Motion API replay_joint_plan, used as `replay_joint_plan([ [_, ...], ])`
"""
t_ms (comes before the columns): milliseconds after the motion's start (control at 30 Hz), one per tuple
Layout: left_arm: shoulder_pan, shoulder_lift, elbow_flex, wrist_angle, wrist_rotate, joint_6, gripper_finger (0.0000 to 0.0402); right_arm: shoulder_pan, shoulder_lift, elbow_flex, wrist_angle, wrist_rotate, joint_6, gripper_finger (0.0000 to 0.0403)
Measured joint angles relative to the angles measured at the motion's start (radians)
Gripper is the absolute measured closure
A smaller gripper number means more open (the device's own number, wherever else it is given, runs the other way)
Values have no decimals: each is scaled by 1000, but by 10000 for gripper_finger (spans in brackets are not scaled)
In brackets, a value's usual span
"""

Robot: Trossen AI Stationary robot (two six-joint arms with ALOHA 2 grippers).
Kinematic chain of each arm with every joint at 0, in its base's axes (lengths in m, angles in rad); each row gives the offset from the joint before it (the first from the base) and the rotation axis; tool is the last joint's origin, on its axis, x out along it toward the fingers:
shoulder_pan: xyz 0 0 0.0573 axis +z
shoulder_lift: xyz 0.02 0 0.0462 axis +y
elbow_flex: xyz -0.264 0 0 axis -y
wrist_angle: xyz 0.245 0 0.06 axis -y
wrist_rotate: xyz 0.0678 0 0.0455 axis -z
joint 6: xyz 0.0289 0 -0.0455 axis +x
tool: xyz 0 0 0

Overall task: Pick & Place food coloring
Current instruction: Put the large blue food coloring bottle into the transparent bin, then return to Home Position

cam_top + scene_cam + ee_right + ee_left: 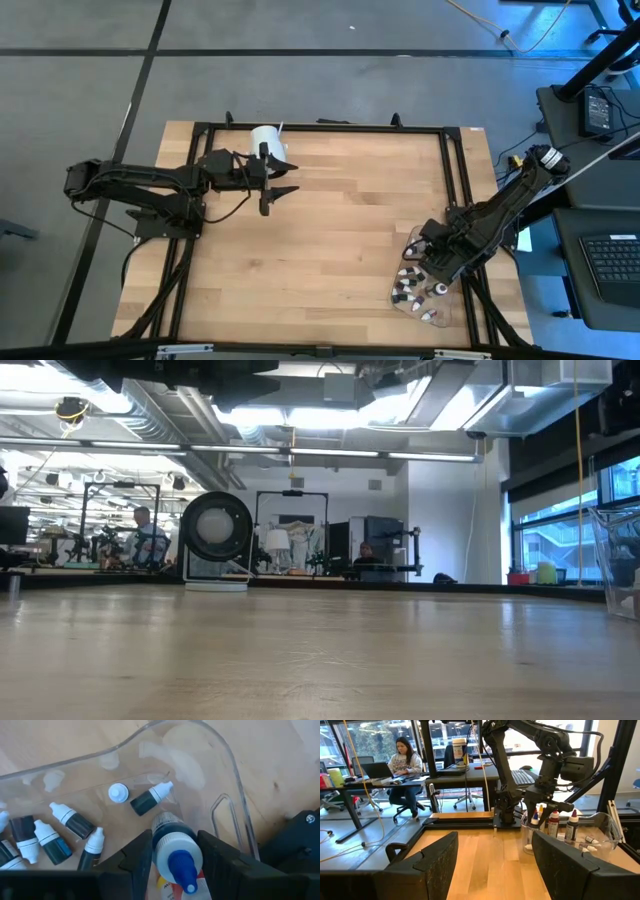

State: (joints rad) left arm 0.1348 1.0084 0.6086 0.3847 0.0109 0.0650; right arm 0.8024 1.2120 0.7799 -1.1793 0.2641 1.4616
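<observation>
Open workshop room with grey floor, desks and bright windows

The grey floor [300, 90] carries dark tape lines; ceiling light strips [330, 452] glow under pipes and ducts; windows [560, 530] stand along one side; a person [405, 762] sits at a desk [395, 782] with a laptop [376, 770]; office chairs [462, 785] stand nearby; a keyboard [610, 262] lies on a dark side bench beside the wooden table [320, 240].
</observation>
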Motion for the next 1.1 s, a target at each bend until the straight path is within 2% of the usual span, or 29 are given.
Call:
replay_joint_plan([
  [267,0,0,0,0,0,-1,151,0,0,0,1,-9,-2,244],
  [467,0,0,0,0,0,-1,151,0,0,9,-15,-57,-15,244],
  [833,0,0,0,-1,0,0,151,0,2,136,-182,4,-8,244],
  [967,0,0,0,-1,0,0,151,0,2,192,-209,163,-40,244],
  [1100,0,0,0,-1,0,0,151,0,2,239,-202,393,-255,244],
])
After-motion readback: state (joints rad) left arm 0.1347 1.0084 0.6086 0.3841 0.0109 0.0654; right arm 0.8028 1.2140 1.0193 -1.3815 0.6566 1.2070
